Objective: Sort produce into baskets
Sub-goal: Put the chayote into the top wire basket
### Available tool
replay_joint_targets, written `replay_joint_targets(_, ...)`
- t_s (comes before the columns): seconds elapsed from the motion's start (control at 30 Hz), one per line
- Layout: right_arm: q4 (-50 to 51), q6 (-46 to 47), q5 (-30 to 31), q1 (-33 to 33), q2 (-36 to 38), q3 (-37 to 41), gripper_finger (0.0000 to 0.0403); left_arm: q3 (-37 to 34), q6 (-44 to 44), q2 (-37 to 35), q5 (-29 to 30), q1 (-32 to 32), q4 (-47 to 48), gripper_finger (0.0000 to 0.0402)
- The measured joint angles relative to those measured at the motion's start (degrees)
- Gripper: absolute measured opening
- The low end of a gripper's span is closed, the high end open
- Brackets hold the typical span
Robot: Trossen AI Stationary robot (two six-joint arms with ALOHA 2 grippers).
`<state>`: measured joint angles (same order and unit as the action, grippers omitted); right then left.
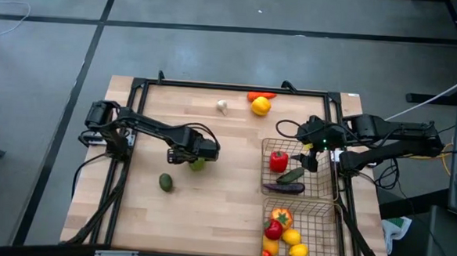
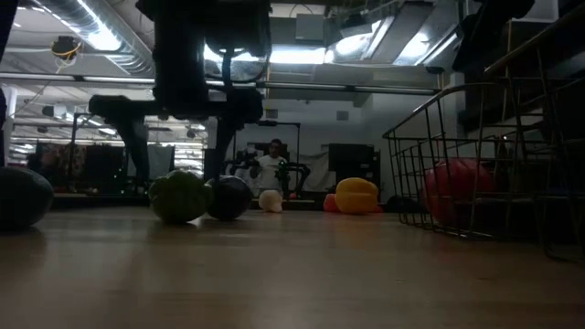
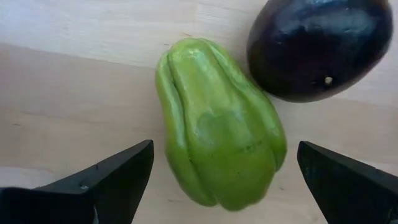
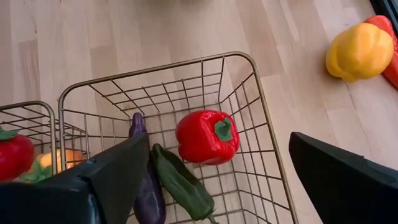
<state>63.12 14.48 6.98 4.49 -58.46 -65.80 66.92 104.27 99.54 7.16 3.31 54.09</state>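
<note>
The left claw (image 1: 198,159) is hanging over a green pepper (image 3: 217,124) in the middle of the worktop (image 1: 224,214), with its fingers spread wide apart and holding nothing. A dark purple fruit (image 3: 317,46) is lying just beside the pepper. The right claw (image 1: 311,160) is also standing wide apart, over the far basket (image 1: 266,185) on the right, where a red pepper (image 4: 206,137) and an eggplant (image 4: 146,186) are lying. A yellow pepper (image 1: 260,106) is sitting at the far edge.
</note>
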Motion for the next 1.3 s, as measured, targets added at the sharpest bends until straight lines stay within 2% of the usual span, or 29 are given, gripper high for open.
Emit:
replay_joint_targets(0.47,0.0,0.0,0.0,0.0,0.0,0.0,0.0383,0.0,-5.3,3.9,0.0,0.0,-1.4,0.039)
replay_joint_targets(1.0,3.4,0.0,0.5,0.0,1.3,0.0,0.0383,0.0,-5.7,4.0,0.0,0.1,-3.4,0.039)
replay_joint_targets(1.3,4.3,0.0,0.7,0.0,5.5,0.0,0.0383,0.0,-6.9,4.2,0.0,0.1,-3.7,0.0331)
